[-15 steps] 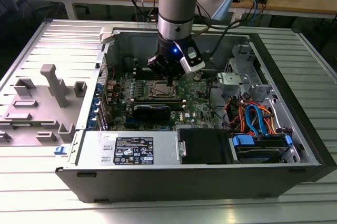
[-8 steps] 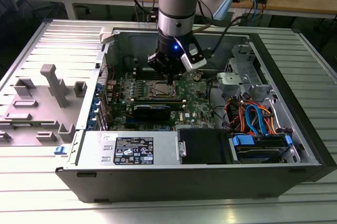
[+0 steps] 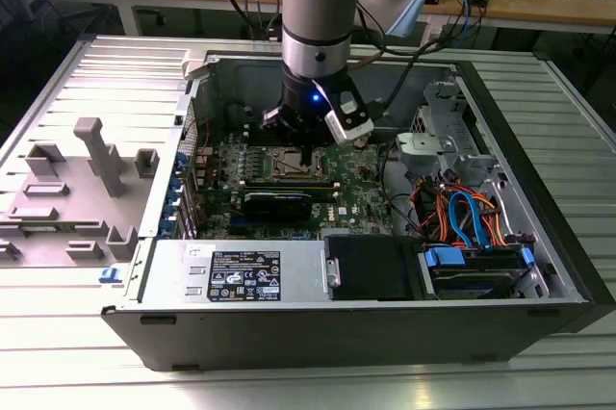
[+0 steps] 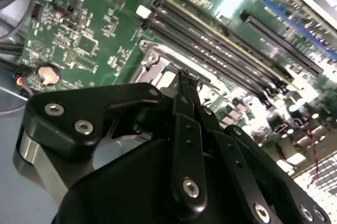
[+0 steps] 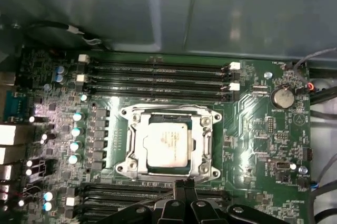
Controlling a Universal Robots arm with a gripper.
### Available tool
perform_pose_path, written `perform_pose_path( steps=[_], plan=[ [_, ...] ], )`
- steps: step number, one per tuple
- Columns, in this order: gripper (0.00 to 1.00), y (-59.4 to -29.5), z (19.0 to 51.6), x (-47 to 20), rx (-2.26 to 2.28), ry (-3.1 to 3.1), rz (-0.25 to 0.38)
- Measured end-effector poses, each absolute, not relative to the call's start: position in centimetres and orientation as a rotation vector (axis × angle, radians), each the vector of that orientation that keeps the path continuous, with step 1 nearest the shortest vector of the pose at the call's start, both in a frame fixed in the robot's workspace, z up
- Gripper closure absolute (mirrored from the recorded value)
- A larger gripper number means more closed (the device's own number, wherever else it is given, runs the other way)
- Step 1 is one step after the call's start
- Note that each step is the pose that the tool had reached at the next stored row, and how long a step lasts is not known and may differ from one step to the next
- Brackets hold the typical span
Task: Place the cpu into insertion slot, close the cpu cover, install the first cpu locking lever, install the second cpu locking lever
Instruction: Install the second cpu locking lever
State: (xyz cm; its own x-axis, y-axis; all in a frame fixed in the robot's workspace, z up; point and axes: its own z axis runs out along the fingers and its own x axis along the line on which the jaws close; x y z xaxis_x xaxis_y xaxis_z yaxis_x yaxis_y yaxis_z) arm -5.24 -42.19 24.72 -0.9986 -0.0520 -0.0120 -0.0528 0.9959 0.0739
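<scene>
so my fingers [image 5: 184, 186] are pinched shut on nothing, right at the socket edge, cpu [image 5: 167, 142] already seated under the cpu cover [image 5: 202, 129] just ahead.

CPU [image 5: 167, 142]: brushed silver-grey metal top. CPU cover [image 5: 206, 140]: dull grey metal. Gripper [image 5: 182, 184]: matt black links, bright metal screws. Motherboard [image 5: 253, 140]: glossy green.

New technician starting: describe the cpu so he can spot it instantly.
Inside the open computer case, find the green motherboard. Between its banks of long black memory slots sits a square metal-framed socket; the cpu is the flat silver-grey square lying in it, the one bare metal plate among dark parts.
</scene>
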Motion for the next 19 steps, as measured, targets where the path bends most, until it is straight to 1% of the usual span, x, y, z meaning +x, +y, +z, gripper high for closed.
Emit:
perform_pose_path(
  steps=[11, 19],
  plan=[
    [0.89, -43.1, 24.7, -7.3, -0.082, 3.134, 0.125],
    [0.89, -43.4, 24.3, -7.5, -0.082, 3.135, 0.132]
  ],
)
